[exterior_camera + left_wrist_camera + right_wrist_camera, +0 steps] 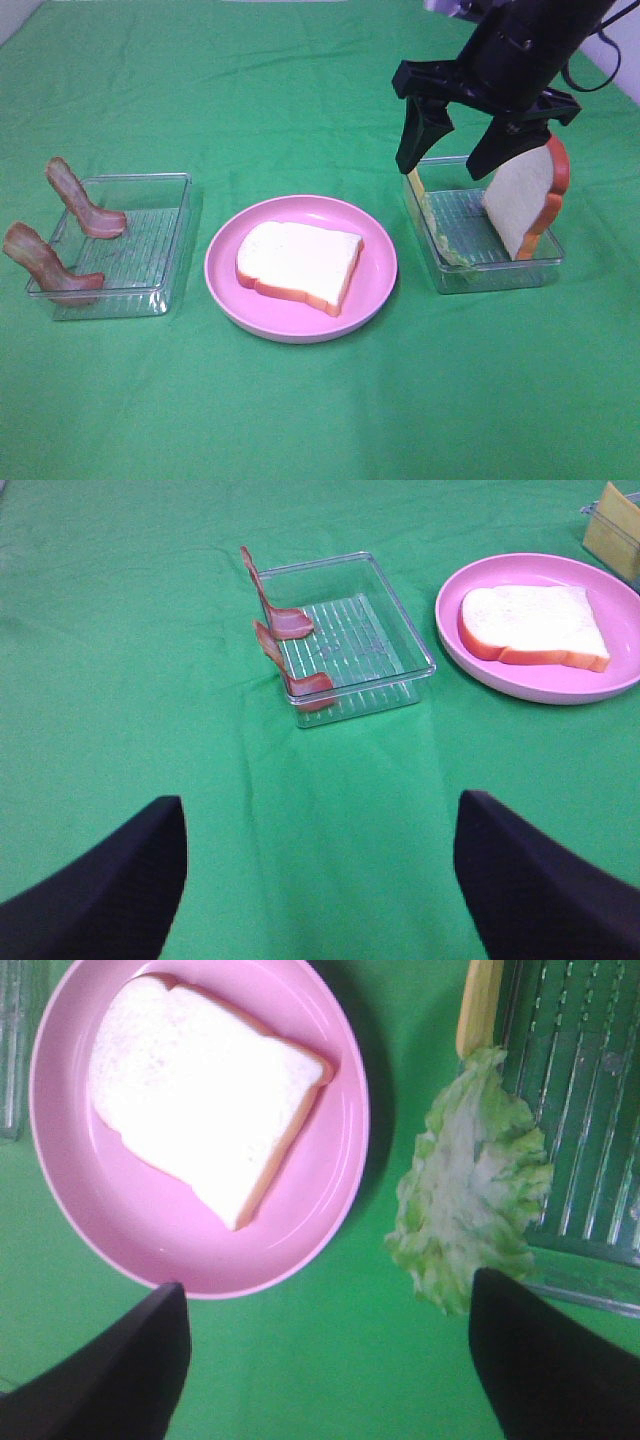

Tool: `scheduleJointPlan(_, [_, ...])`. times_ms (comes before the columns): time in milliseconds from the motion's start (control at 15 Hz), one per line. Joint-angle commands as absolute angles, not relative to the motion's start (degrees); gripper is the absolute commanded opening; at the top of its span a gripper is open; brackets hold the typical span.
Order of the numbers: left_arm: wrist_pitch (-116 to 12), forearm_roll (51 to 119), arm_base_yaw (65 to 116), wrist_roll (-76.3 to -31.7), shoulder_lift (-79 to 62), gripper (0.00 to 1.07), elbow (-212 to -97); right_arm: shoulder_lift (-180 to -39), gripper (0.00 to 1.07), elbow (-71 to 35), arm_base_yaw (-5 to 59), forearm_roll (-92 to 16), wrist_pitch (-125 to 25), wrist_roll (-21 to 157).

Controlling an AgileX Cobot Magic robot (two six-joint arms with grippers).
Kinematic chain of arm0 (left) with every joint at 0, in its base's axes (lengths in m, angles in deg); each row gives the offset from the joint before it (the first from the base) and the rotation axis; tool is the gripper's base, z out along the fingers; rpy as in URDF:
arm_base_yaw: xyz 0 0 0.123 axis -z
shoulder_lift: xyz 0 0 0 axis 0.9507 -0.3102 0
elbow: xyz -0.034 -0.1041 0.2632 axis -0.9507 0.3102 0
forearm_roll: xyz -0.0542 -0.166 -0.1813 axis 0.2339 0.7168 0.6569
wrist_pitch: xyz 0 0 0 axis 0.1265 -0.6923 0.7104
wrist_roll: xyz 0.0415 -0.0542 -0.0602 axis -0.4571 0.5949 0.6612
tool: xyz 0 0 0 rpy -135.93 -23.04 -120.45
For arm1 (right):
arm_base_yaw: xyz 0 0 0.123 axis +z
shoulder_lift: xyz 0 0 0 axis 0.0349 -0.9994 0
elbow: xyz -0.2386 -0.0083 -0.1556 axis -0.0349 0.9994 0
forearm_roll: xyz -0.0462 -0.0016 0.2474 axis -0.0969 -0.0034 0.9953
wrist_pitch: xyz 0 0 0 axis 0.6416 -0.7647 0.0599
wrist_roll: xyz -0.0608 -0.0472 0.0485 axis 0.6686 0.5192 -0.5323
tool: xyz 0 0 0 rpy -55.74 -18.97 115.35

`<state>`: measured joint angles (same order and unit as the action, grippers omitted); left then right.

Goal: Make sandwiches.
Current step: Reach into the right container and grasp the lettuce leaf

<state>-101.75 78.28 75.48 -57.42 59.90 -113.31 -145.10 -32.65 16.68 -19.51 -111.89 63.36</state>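
Observation:
A white bread slice (298,264) with orange-brown crust lies flat on the round pink plate (225,285) in the middle. It also shows in the right wrist view (195,1090) and the left wrist view (530,625). My right gripper (443,168) is open and empty, hovering above the left end of the right clear tray (500,270). That tray holds a second bread slice (522,200) leaning upright, a pale-green lettuce leaf (470,1210) draped over its wall, and thin yellow cheese (478,1005). Two bacon strips (85,205) (45,265) lean in the left tray (150,280). My left gripper (320,880) is open and empty over bare cloth.
Everything stands on a green cloth (320,420). The left arm does not show in the exterior view. The right arm's black body (520,50) reaches in from the back right. In the left wrist view the bacon tray (400,630) lies ahead of the gripper.

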Motion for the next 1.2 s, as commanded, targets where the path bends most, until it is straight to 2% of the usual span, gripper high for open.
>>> scheduleJointPlan(67, [-101.1,78.5,75.8,-57.5,61.0,0.71,-113.0,-150.3,0.72,-35.6,16.7,-21.0,-112.2,62.6])
scheduleJointPlan(533, [-101.1,78.5,75.8,-57.5,61.0,0.71,-113.0,-157.5,0.72,-36.4,16.7,-25.8,-106.8,62.6])
scheduleJointPlan(867, [-101.1,78.5,75.8,-57.5,61.0,0.71,-113.0,-158.9,0.59,-36.4,16.7,-26.5,-106.2,62.6])
scheduleJointPlan(933, [-101.1,78.5,75.8,-57.5,61.0,0.71,-113.0,-158.9,0.55,-36.4,16.7,-26.8,-106.6,62.6])
scheduleJointPlan(1200, [-101.1,78.5,75.8,-57.5,61.0,0.71,-113.0,-158.9,0.18,-36.4,16.7,-28.4,-107.7,62.6])
